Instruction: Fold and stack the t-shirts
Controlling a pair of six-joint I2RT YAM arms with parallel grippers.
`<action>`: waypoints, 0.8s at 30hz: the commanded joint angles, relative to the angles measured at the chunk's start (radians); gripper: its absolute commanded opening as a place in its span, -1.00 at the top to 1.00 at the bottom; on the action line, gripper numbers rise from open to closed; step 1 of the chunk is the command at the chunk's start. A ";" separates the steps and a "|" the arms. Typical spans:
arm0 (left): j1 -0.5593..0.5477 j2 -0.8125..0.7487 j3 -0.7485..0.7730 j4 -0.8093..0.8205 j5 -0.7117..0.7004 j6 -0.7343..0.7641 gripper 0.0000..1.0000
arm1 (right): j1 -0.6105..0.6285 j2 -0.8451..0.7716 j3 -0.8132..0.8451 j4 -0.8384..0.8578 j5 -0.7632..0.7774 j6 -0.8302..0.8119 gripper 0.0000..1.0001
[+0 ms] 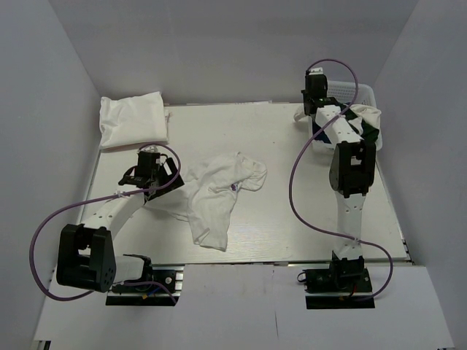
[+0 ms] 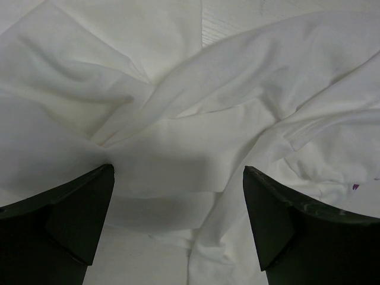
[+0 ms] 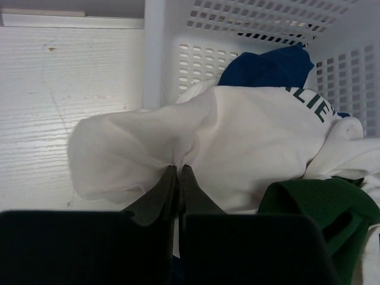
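Note:
A crumpled white t-shirt [image 1: 219, 193] lies spread in the middle of the table. My left gripper [image 2: 178, 172] hangs open just over its left part, with the cloth [image 2: 196, 119] below and between the fingers but not held. In the top view the left gripper [image 1: 162, 181] sits at the shirt's left edge. My right gripper [image 3: 179, 167] is shut on a fold of a white t-shirt with green lettering [image 3: 249, 130], which hangs over the rim of the basket [image 3: 202, 59]. A royal blue t-shirt [image 3: 267, 65] and a dark green t-shirt [image 3: 314, 202] lie in the basket beside it.
A folded white t-shirt [image 1: 133, 120] rests at the back left of the table. The white lattice basket [image 1: 361, 91] stands at the back right corner. White walls close in the table on the left, back and right.

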 commanded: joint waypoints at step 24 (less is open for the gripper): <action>-0.005 -0.072 0.016 -0.010 -0.025 0.007 -0.98 | -0.250 -0.211 -0.133 -0.022 0.023 0.198 1.00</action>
